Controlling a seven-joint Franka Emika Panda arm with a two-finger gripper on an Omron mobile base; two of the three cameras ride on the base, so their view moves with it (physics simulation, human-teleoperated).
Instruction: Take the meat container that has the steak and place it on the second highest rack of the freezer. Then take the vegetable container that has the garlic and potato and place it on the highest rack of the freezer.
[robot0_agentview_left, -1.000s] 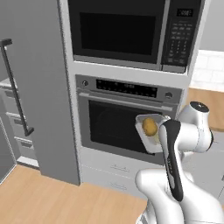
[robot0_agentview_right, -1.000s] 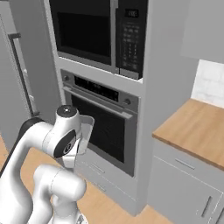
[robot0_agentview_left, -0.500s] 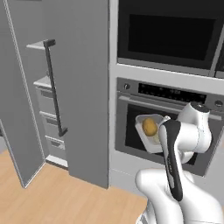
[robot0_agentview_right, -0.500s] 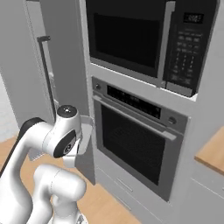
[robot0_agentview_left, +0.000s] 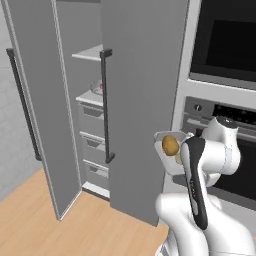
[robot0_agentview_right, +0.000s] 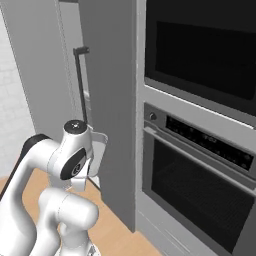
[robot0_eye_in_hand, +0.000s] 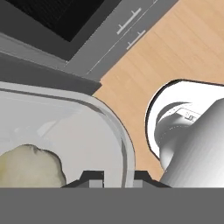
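Now the whole picture has swung: a second ago the ovens sat square ahead, half a second ago the freezer was creeping in at the left, and here its open doors take up the left and middle of both base views. That is my base driving, not the kitchen moving.

Far left in the left base view, the freezer stands with its doors wide, dark bar handles hanging down. Inside, the highest rack shows as a pale shelf edge, and on the shelf below it sits something small that I judge to be the meat container, though it is too small to be sure. Drawers stack beneath.

Moving right, the vegetable container rides up by my wrist, the potato golden and plain against it. In the hand view the clear rim of the tray curves right across my fingertips, and a pale lump, the garlic as I read it, lies inside. So my jaws are clamped on the tray's rim.

Further right, the ovens slide off to the side.

My read: steak step likely done, and I'm on the carry to the top rack. Next I need more approach, then a lift past that door edge.
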